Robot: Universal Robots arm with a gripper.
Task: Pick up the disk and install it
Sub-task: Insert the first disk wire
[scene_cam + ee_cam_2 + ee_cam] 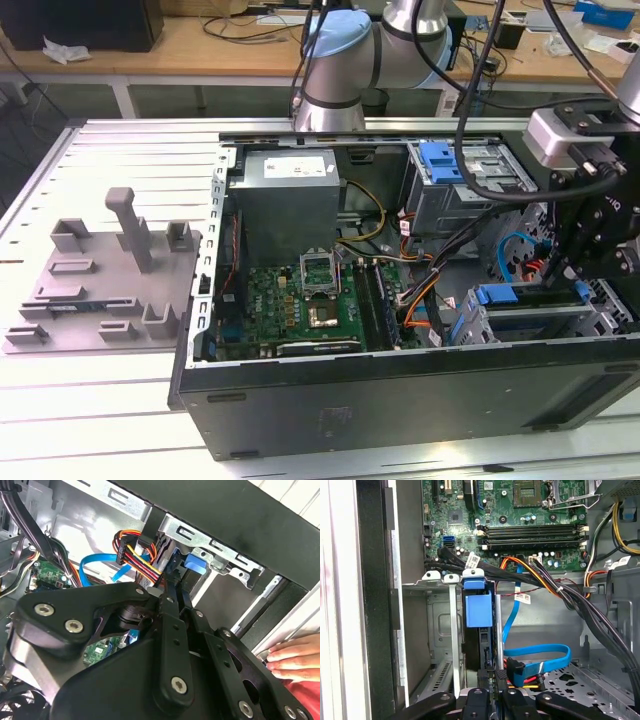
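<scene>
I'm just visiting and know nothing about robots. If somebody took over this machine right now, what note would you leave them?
Gripper: low inside the open computer case, right at the near edge of the disk. Whether it is clamped on the disk cannot be told.
Disk: standing on edge in a slot of the metal drive cage, blue carrier frame outward, beside the blue data cable.
Done: the disk is picked up and in the cage.
Left: full seating is not confirmed.
Caution: a person's hand rests on the table beside the case, close to the gripper.
</scene>
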